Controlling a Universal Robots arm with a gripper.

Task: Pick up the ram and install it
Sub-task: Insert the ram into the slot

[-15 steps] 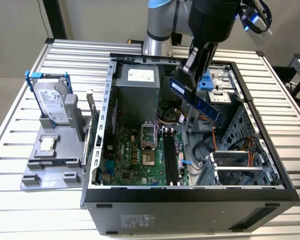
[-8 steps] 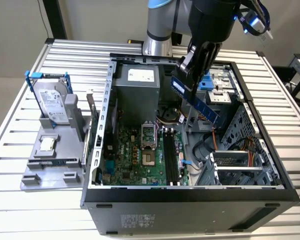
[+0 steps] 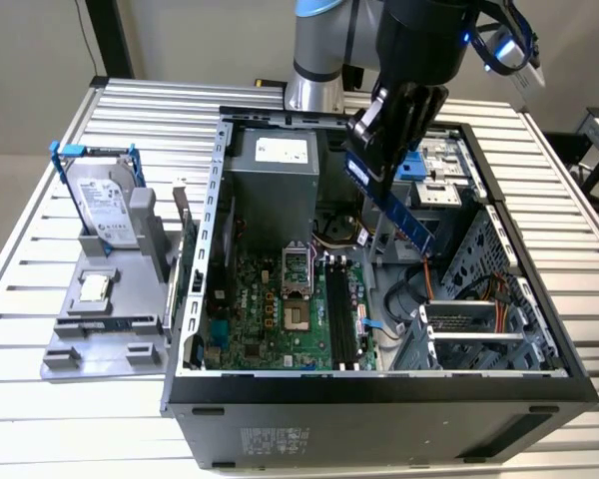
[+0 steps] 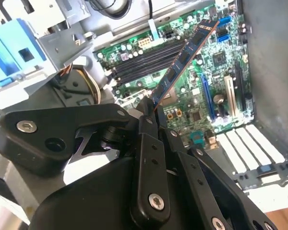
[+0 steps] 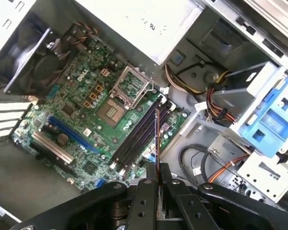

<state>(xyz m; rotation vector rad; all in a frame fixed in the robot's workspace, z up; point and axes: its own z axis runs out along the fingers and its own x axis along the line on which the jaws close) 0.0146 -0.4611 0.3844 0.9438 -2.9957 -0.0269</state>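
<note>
The ram (image 3: pixel 391 208) is a long dark-blue strip held tilted in the air inside the open computer case (image 3: pixel 195 269), with my gripper (image 3: pixel 371 172) shut on its upper end. It hangs above and to the exterior view's right of the motherboard's black slots (image 3: pixel 341 319), apart from them. In the second wrist view the ram (image 4: pixel 180 62) sticks out from my gripper (image 4: pixel 151 112) across the slots (image 4: pixel 141 60). The first wrist view has the ram (image 5: pixel 158 139) edge-on, rising from my gripper (image 5: pixel 158 173) next to the slots (image 5: pixel 137 136).
The green motherboard (image 3: pixel 270 319) has an open processor socket (image 3: pixel 297 269). A power supply box (image 3: pixel 270 180) sits at the case's back, with cables (image 3: pixel 429 284) and a drive cage (image 3: pixel 474 334) at the exterior view's right. A hard drive in a blue frame (image 3: pixel 105 200) stands on a grey holder (image 3: pixel 110 319) outside.
</note>
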